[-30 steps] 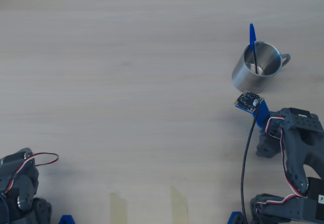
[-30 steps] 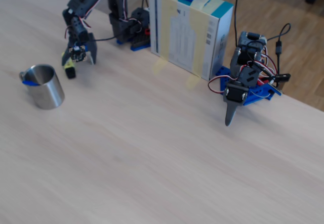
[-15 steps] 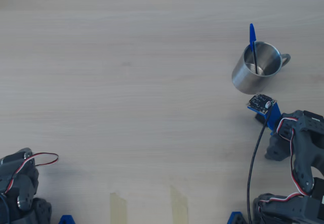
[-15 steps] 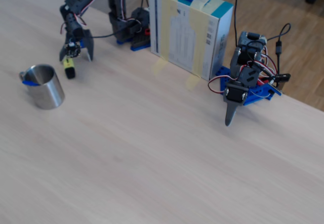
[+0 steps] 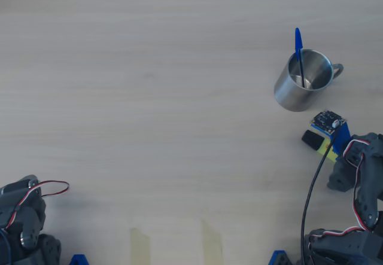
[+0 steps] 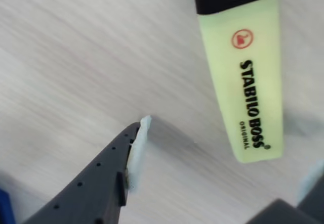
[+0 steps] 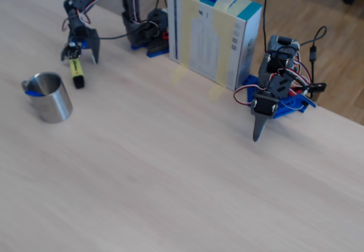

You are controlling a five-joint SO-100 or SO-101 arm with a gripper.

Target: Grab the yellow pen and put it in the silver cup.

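Observation:
The yellow pen [image 6: 245, 72] is a fluorescent-yellow highlighter with a black cap, lying flat on the table. In the wrist view its barrel end lies between my two fingers, apart from both. My gripper [image 6: 223, 168] is open, with one fingertip [image 6: 139, 138] to the pen's left. In the overhead view my gripper [image 5: 330, 140] hangs over the pen [image 5: 312, 139], just below the silver cup [image 5: 301, 84]. In the fixed view the pen [image 7: 77, 73] lies right of the cup [image 7: 52, 98], under my gripper [image 7: 81, 56].
A thin blue ballpoint pen [image 5: 298, 49] stands inside the cup. A second arm [image 7: 272, 101] sits at the right of the fixed view, beside a white and blue box [image 7: 213, 33]. Two tape strips [image 5: 140, 244] lie near the table's front edge.

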